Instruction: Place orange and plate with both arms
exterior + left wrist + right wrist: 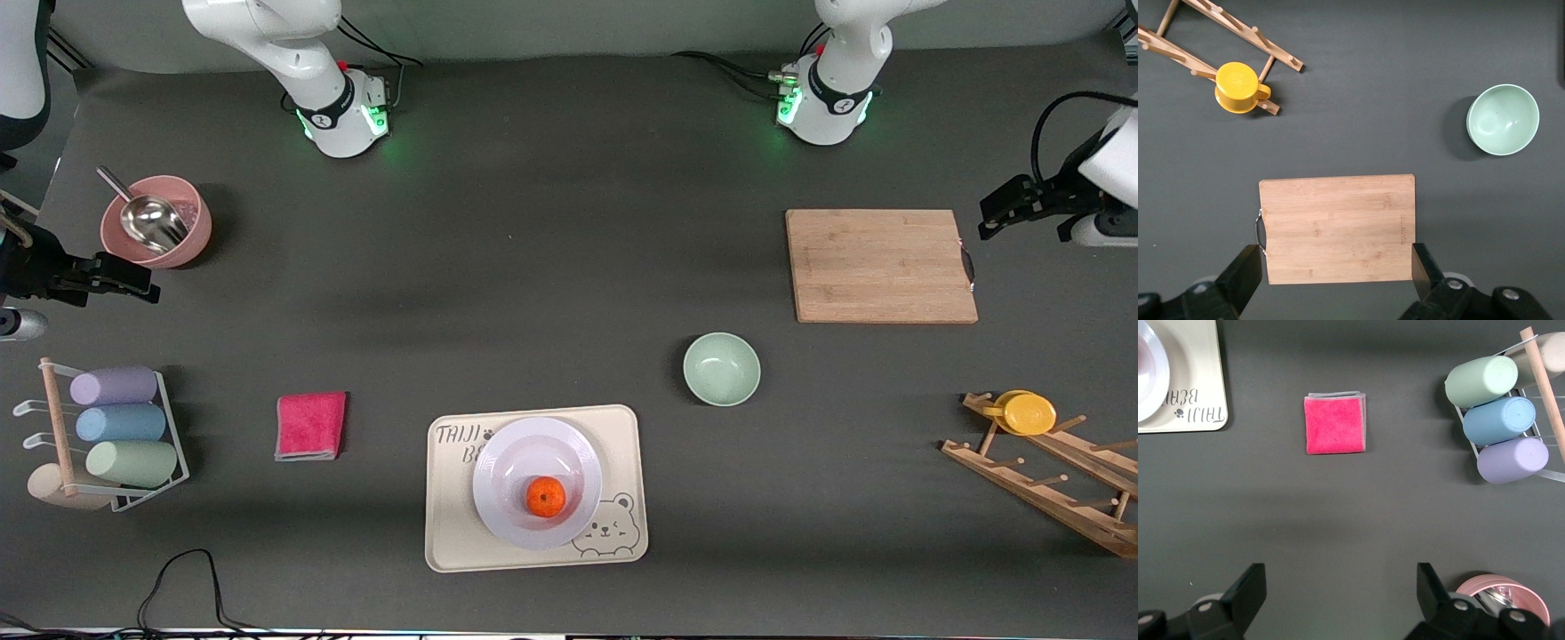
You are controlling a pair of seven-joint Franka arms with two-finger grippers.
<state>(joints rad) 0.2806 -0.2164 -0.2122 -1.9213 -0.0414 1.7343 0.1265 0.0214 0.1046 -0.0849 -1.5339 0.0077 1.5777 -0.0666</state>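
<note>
Near the table's front edge, the orange (546,496) lies in the plate (507,465) on the beige tray (622,444), while the left gripper (994,218) and the right gripper (133,283) wait at the table's two ends, both wide open and empty.

A dark grey mat (551,249) covers the whole table under soft, even overhead light. Faint broad shadows cross its middle. At twelve o'clock a paler grey wall strip (578,27) borders the mat. At six o'clock, black cables (182,578) loop along the table's near edge, beside a thin bright edge strip.
</note>
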